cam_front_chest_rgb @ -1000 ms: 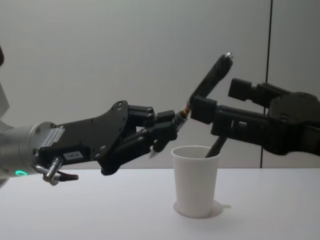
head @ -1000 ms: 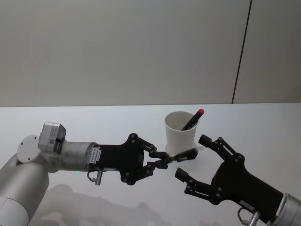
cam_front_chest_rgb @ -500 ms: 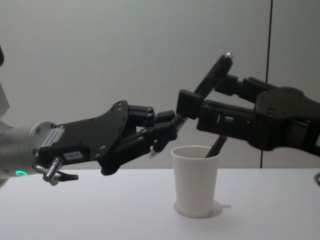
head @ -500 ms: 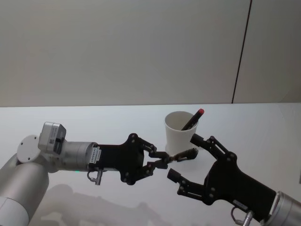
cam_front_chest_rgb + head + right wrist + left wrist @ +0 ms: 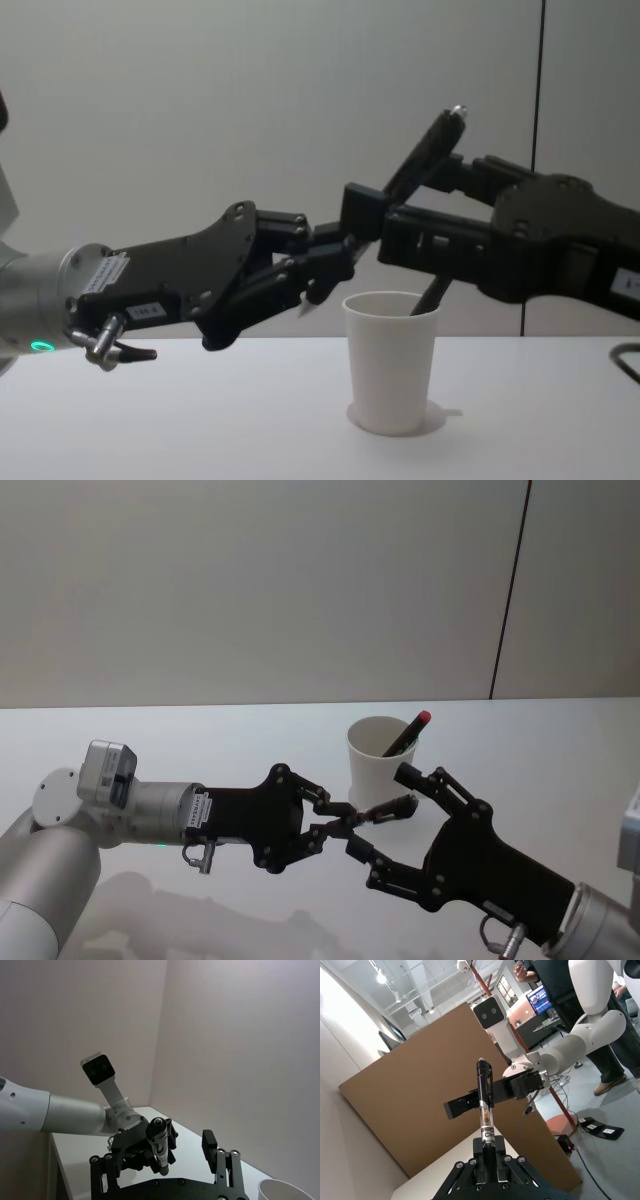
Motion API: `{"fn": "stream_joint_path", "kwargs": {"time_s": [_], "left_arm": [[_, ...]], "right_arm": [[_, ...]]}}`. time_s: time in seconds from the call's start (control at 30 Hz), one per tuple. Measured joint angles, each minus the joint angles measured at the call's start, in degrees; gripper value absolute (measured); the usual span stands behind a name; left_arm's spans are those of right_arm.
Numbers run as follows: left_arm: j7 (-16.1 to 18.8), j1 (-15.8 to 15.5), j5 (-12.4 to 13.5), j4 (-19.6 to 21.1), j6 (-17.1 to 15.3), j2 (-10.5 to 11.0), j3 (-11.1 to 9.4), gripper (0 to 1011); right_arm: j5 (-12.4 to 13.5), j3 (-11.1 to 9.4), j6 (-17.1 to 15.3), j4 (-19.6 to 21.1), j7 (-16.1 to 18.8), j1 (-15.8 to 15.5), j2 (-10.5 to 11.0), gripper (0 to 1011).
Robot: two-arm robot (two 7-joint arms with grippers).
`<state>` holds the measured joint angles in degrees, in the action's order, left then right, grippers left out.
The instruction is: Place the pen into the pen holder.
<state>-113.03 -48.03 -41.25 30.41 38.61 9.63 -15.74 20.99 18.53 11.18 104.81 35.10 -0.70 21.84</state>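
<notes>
The pen [image 5: 430,145] is slim and dark with a small silvery end. It is held in the air above the near side of the cup [image 5: 390,365], slanting up and to the right in the chest view. The left gripper [image 5: 335,262] is clamped on its lower end. The left wrist view adds a black clip on the upper barrel and a clear lower section with a printed label just above the fingers [image 5: 487,1160].

The right gripper [image 5: 378,810] is spread wide, one finger on each side of the pen's shaft. In the right wrist view the pen's end sits apart from the finger [image 5: 211,1142] beside it.

The white paper cup stands upright on the table [image 5: 200,740] and holds a second pen [image 5: 408,732] leaning on the rim. The head view shows its red tip, while the chest view shows just a dark shaft at the rim.
</notes>
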Motion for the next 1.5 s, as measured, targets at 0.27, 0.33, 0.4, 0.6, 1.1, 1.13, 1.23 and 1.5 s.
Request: {"fn": "stream_joint_path", "kwargs": {"time_s": [0.27,0.33,0.4,0.6,1.1,1.13,1.23,1.5], "left_arm": [[0.00,0.00,0.00,0.00,0.00,0.00,0.00,138],[0.00,0.00,0.00,0.00,0.00,0.00,0.00,138],[0.00,0.00,0.00,0.00,0.00,0.00,0.00,138],[0.00,0.00,0.00,0.00,0.00,0.00,0.00,138],[0.06,0.00,-0.15,0.01,0.00,0.00,0.00,138],[0.06,0.00,-0.15,0.01,0.00,-0.01,0.00,138],[0.07,0.00,-0.15,0.01,0.00,0.00,0.00,138],[0.04,0.00,-0.10,0.01,-0.03,0.00,0.00,138]], "right_arm": [[-0.68,0.14,-0.02,0.14,-0.81,0.00,0.12,815],[-0.75,0.16,0.00,0.19,-0.92,0.00,0.15,745],[-0.81,0.18,0.03,0.26,-1.07,0.00,0.19,685],[-0.88,0.24,0.20,0.44,-1.43,-0.05,0.33,485],[-0.82,0.40,0.62,0.74,-2.10,-0.15,0.56,153],[-0.82,0.40,0.65,0.75,-2.14,-0.16,0.57,153],[-0.79,0.43,0.77,0.79,-2.27,-0.20,0.64,153],[-0.66,0.49,1.11,0.90,-2.63,-0.26,0.76,151]]}}
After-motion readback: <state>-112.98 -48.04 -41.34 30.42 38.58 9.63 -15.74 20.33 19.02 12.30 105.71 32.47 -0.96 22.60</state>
